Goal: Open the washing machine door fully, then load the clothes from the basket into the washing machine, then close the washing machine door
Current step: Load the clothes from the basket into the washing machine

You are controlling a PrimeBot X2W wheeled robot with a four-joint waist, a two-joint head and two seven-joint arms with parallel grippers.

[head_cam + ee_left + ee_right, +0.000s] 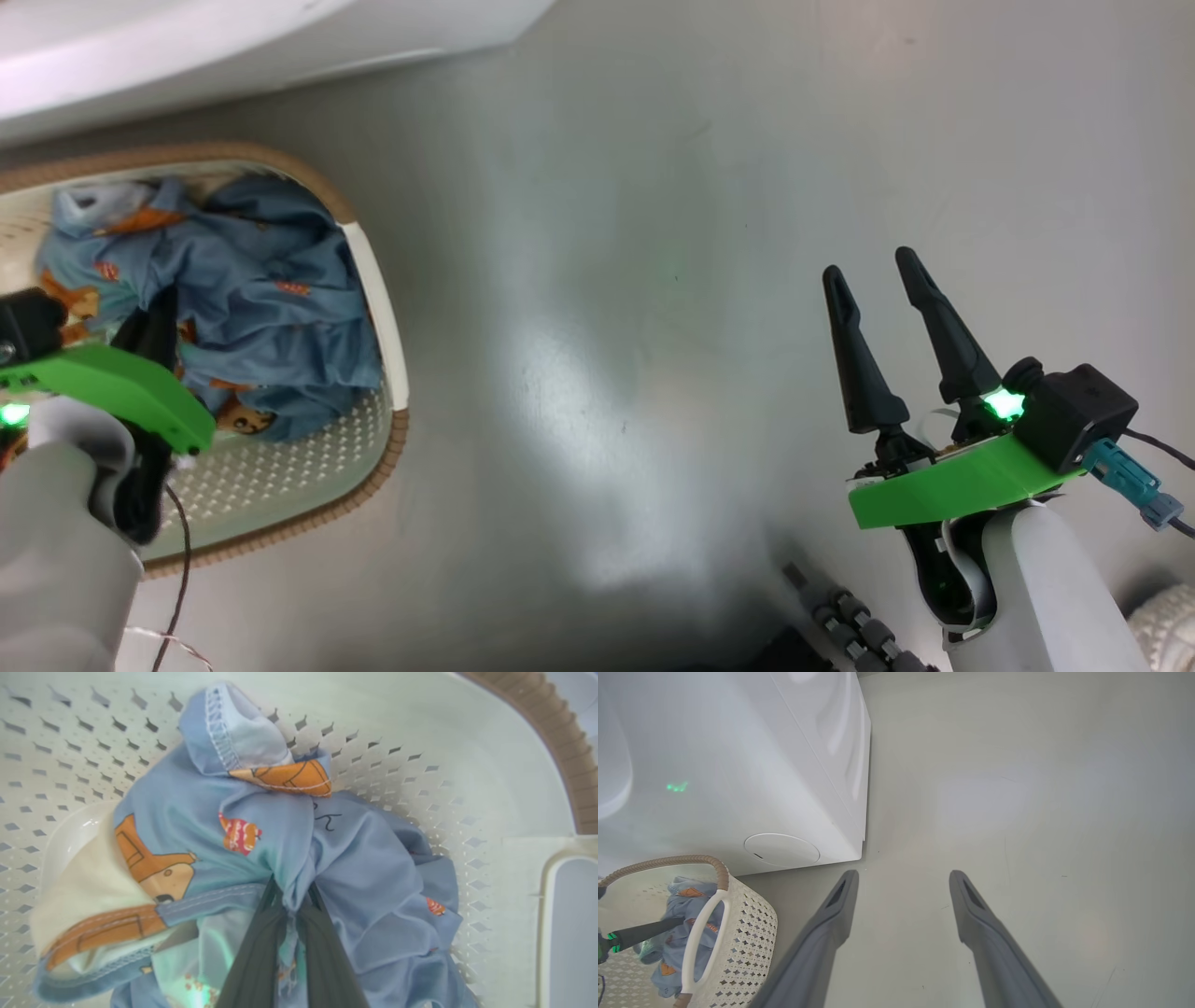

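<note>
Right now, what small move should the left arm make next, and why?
Probably a short straight lift: the left gripper is shut on a fold of the clothes lying in the basket, so raising it should start drawing them out.

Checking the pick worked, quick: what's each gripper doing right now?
Left gripper: closed, pinching the clothes in the basket.
Right gripper: open, holding nothing.

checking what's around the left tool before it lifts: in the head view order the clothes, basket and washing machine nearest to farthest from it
1. clothes: pinched in the shut left tool, lower left.
2. basket: surrounds the tool and clothes.
3. washing machine: farthest, beyond the basket's rim, top left.
</note>
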